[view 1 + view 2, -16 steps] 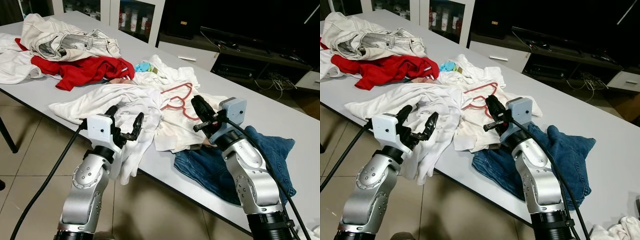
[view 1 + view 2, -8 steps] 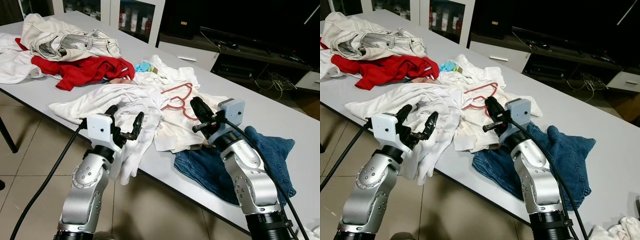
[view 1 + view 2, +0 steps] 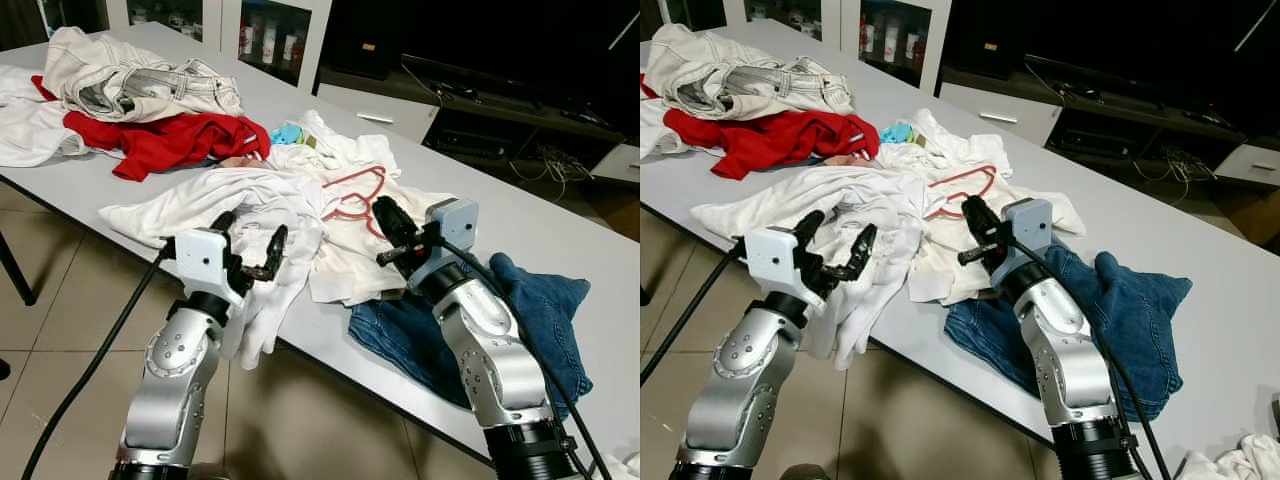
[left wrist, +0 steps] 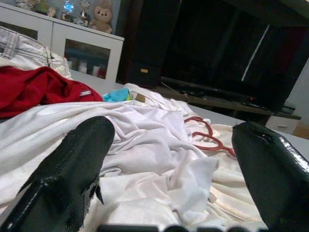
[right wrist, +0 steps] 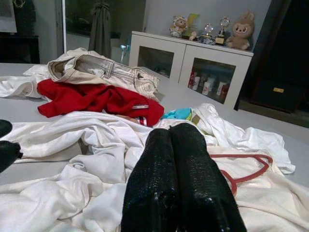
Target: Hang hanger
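Over cluttered table (image 3: 560, 235), right gripper (image 3: 382, 217) (fingers pressed together) nears red hanger (image 3: 355, 195).

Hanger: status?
Left tool open, over white shirt. Right tool shut, empty, beside red hanger. Hanger flat on the shirts, not gripped.

the head views are evenly lit from overhead, sharp across the table (image 3: 560, 235), with no motion blur. the grey top carries a soft sheen and the white shirts (image 3: 250, 200) run near overexposed, their folds faintly shaded. the room behind falls into deep dark, detail lost around the tv stand (image 3: 500, 100). beneath the table the floor (image 3: 60, 330) is dimmer. both wrist views are softer and grainier; the black fingers (image 4: 67, 179) up close are out of focus, and pale glare catches one edge (image 4: 289, 159). the cabinet (image 5: 193, 63) behind is bright and slightly hazy.
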Robot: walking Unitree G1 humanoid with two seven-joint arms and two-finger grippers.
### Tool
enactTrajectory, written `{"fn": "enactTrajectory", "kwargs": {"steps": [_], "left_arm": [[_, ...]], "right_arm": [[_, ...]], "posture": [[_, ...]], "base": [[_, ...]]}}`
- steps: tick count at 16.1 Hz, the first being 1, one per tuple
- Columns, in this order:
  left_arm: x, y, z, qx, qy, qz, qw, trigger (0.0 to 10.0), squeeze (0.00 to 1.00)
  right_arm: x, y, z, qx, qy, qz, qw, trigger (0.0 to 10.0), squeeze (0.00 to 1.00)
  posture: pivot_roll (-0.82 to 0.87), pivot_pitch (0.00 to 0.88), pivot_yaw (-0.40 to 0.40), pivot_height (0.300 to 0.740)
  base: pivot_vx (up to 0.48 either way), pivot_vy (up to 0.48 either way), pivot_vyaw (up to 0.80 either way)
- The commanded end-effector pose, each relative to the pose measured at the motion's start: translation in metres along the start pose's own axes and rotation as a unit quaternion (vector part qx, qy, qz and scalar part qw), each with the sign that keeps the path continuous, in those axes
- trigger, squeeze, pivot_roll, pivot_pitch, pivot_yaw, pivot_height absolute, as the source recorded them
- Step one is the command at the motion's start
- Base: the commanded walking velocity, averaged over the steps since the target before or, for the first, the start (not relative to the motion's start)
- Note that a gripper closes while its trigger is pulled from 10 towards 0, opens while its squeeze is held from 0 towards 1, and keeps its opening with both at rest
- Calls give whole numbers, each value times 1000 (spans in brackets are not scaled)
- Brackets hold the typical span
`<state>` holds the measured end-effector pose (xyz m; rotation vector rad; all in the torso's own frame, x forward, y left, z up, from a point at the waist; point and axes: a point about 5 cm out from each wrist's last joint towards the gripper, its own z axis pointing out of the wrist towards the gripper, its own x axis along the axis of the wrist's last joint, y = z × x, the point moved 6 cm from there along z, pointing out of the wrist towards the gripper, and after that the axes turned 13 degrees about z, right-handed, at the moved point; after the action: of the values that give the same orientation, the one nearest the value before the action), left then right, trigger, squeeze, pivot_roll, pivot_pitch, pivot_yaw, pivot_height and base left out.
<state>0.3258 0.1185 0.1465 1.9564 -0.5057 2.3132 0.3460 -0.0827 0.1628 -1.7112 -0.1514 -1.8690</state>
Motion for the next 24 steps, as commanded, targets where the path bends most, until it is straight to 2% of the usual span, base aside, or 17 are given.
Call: {"fn": "enactTrajectory", "kwargs": {"steps": [1,4,9,12,16,24], "left_arm": [[7,10,3,-14,9,-2,1000,10000,0],[9,16,14,-20,17,-10,1000,10000,0],[5,34,18,-56,10,-26,998,10000,0],[7,31,28,-63,14,-22,998,10000,0],[9,41,36,-87,20,-22,996,10000,0],[4,45,37,-106,14,-8,994,10000,0]], "right_arm": [[6,9,-2,-16,10,-6,1000,10000,0],[8,12,-3,-21,12,-14,1000,10000,0],[9,22,-17,-58,24,-20,998,10000,0],[8,24,-22,-80,34,-17,996,10000,0],[10,29,-28,-102,44,-20,994,10000,0],[-3,44,-46,-141,32,-31,989,10000,0]], "posture": [[282,0,-216,740],[218,0,-208,740],[136,0,-160,740],[83,0,-113,740],[38,0,-86,740],[-4,0,-58,740]], "base": [[0,0,0],[0,0,0],[0,0,0],[0,0,0],[0,0,0],[0,0,0]]}}
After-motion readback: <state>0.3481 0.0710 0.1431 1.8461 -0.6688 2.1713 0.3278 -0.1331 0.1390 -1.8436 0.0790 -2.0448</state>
